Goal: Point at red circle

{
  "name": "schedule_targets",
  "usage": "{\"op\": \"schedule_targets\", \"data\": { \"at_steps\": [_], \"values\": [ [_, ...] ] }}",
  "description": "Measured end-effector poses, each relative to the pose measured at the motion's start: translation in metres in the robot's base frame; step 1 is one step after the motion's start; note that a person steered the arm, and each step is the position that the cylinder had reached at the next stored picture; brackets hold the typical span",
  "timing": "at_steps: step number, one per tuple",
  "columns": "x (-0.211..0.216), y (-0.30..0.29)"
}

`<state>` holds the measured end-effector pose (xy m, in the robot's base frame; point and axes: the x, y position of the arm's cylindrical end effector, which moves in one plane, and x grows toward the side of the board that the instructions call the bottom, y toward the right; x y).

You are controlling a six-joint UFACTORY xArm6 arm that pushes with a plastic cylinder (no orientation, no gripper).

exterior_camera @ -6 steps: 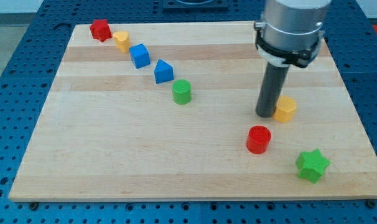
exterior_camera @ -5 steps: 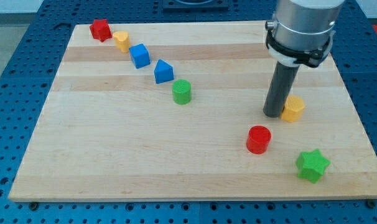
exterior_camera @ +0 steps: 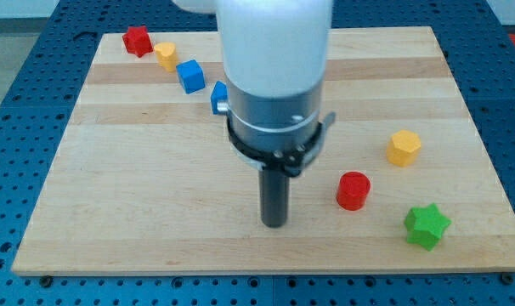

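The red circle (exterior_camera: 353, 189) is a short red cylinder standing on the wooden board (exterior_camera: 138, 187), right of centre toward the view's bottom. My tip (exterior_camera: 274, 223) rests on the board to the circle's left and slightly lower, about a block's width and a half away, not touching it. The arm's wide grey body rises above the tip and covers the board's centre.
A yellow hexagon (exterior_camera: 404, 147) lies up-right of the red circle and a green star (exterior_camera: 427, 226) down-right. At the view's top left sit a red block (exterior_camera: 137, 40), a yellow block (exterior_camera: 165, 56), a blue cube (exterior_camera: 189, 76) and a blue block (exterior_camera: 217, 93) half hidden by the arm.
My tip has left the yellow hexagon's side and swung to the view's lower left, now left of the red circle. The arm now hides the green cylinder and part of a blue block.
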<state>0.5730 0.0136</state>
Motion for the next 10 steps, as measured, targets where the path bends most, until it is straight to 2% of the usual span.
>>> {"op": "schedule_targets", "data": {
  "at_steps": [2, 3, 4, 5, 6, 7, 8, 9, 10],
  "values": [
    [0.004, 0.098],
    [-0.020, 0.128],
    [-0.068, 0.132],
    [-0.060, 0.132],
    [-0.010, 0.129],
    [0.009, 0.110],
    [-0.009, 0.067],
    [-0.054, 0.050],
    [-0.072, 0.049]
  ]
}}
